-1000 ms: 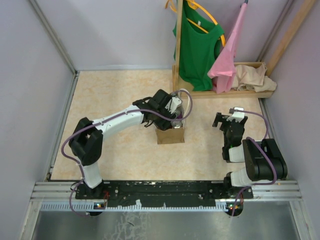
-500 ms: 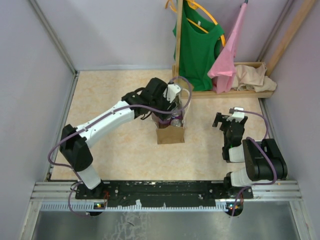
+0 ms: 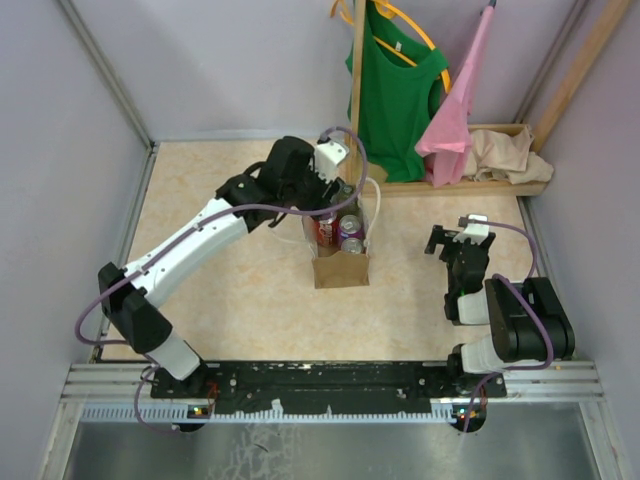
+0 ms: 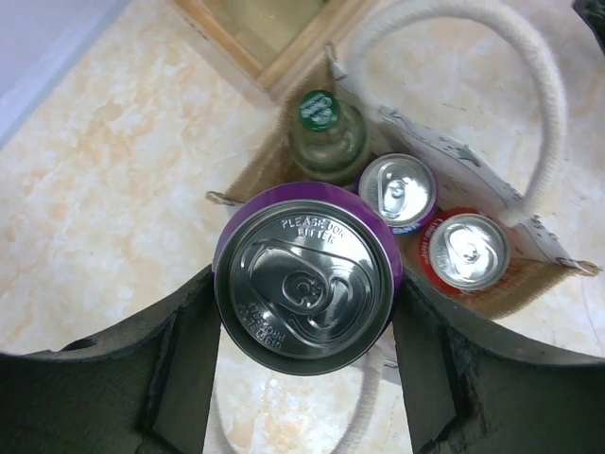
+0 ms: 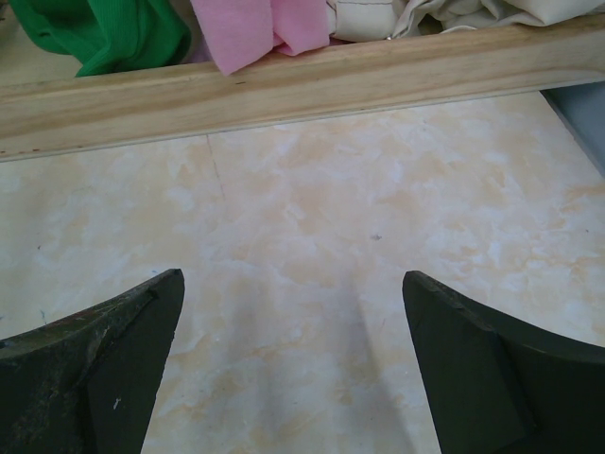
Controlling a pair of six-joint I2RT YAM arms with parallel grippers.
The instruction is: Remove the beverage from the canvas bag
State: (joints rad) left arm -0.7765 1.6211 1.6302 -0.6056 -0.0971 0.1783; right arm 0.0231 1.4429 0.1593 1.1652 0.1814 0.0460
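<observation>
Left hand [image 4: 304, 289] is pinching a purple can [image 4: 302, 270] by its sides, one dark finger [image 4: 180, 364] pressed against each side and the silver top facing the wrist camera. The can hangs over the mouth of the canvas bag [image 4: 269, 172]; whether its base is above the rim cannot be told. Inside the bag stand a green-capped bottle [image 4: 319, 112], a second purple can [image 4: 398, 192] and a red can [image 4: 463, 251], packed close together. One cream rope handle [image 4: 550, 113] arches over the bag's right side in the wrist view.

From above, the canvas bag [image 3: 340, 270] stands upright near the middle of the desk [image 3: 230, 290], just on the near side of a wooden rack [image 3: 460, 187]. The left arm reaches across from the near left to the bag's far edge.

Right hand [image 5: 293, 350] is spread wide with nothing between its fingers, low over the bare desk to the right of the bag and well apart from it. On the rack hang a green shirt [image 3: 395, 100] and a pink garment [image 3: 455, 120], with a beige cloth heap [image 3: 510, 155] lying at its right end.
</observation>
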